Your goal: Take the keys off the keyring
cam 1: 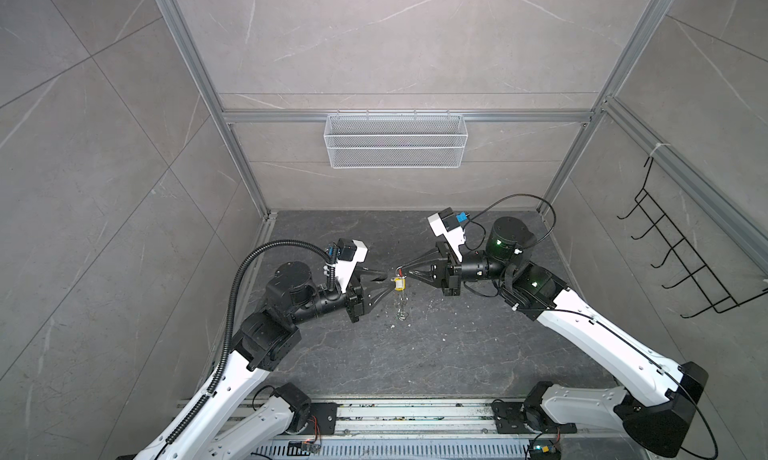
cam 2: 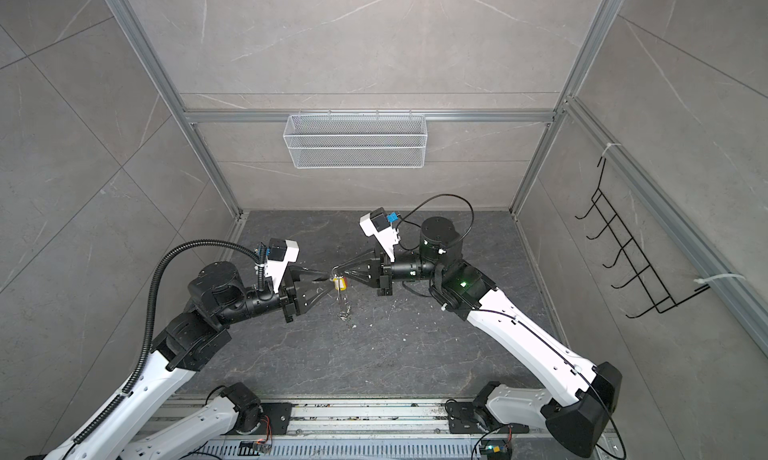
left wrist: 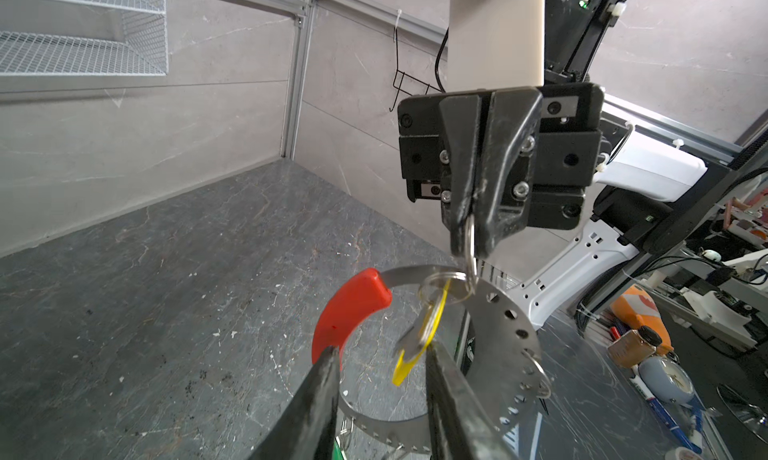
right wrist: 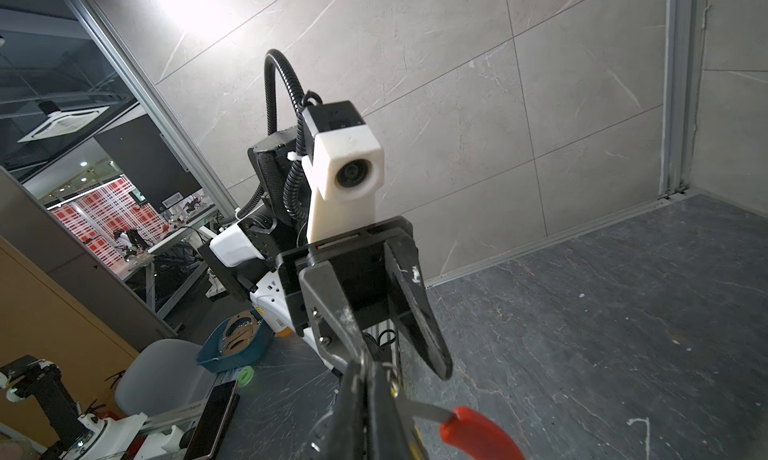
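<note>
**Both top views.** The left gripper (cam 1: 392, 282) and right gripper (cam 1: 401, 269) meet tip to tip at mid-scene above the dark tabletop (cam 1: 457, 354). The keyring (cam 1: 402, 308) hangs below the tips, with the yellow-tagged key (cam 1: 400, 284) just beside the left gripper. The same grouping shows at the keyring (cam 2: 344, 308).

**Left wrist view.** The right gripper (left wrist: 469, 233) is clamped on a small silver ring (left wrist: 469, 246) threaded on the keyring (left wrist: 503, 325), a perforated metal band. The red sleeve (left wrist: 353, 312) covers one arc of the band. The left gripper (left wrist: 380, 352) stands moderately wide and grips nothing. The yellow-tagged key (left wrist: 415, 354) dangles between its fingers (left wrist: 453, 404).

**Right wrist view.** The right gripper (right wrist: 370, 379) is closed. The red sleeve (right wrist: 478, 437) projects beside it. The left gripper (right wrist: 401, 366) faces it with its jaws apart.
</note>
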### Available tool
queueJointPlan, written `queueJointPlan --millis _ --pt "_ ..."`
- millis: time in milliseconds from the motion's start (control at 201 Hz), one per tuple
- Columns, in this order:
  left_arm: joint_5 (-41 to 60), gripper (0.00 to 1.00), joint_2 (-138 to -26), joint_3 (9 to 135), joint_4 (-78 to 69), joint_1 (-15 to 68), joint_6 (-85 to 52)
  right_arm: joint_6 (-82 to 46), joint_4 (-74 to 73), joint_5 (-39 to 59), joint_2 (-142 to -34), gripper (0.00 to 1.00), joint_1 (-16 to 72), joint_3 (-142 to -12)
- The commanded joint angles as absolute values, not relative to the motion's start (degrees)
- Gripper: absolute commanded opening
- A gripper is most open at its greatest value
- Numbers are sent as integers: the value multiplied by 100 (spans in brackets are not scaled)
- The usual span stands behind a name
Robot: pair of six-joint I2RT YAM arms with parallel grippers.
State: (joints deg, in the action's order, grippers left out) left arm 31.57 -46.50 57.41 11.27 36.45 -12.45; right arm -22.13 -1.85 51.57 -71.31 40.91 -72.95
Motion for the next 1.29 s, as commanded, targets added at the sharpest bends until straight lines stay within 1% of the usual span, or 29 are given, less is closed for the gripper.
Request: queueJointPlan --millis 0,204,413,523,622,727,916,1085,1290 --pt "3377 38 -4720 5819 580 3662 -1296 -2346 -457 5132 -7058 0 4096 -7243" --pt "3599 36 -4828 5870 486 3689 -1393 -2371 -510 5086 -7058 0 4096 -7201" --pt "3673 30 -4880 5828 360 3737 -1480 -2425 -589 5046 -7057 0 4094 -7164" --pt "3679 29 -4897 5807 301 3772 -1508 -2443 -614 5028 -7053 0 4095 -7145" --pt "3692 20 -4909 5793 270 3803 -1520 -2461 -641 4979 -7041 0 4096 -7119" --pt "3659 0 -4896 5792 267 3839 -1521 -2487 -659 4913 -7041 0 4091 -7113" --pt "3518 0 -4829 5728 327 3910 -1482 -2696 -872 4641 -7044 0 4096 -7005" --pt "3275 0 -4917 5700 425 4154 -1462 -3057 -1303 4288 -7101 0 4098 -6818" --pt "3011 0 -5054 5573 319 4373 -1509 -3461 -1922 4202 -7241 0 4111 -6666"
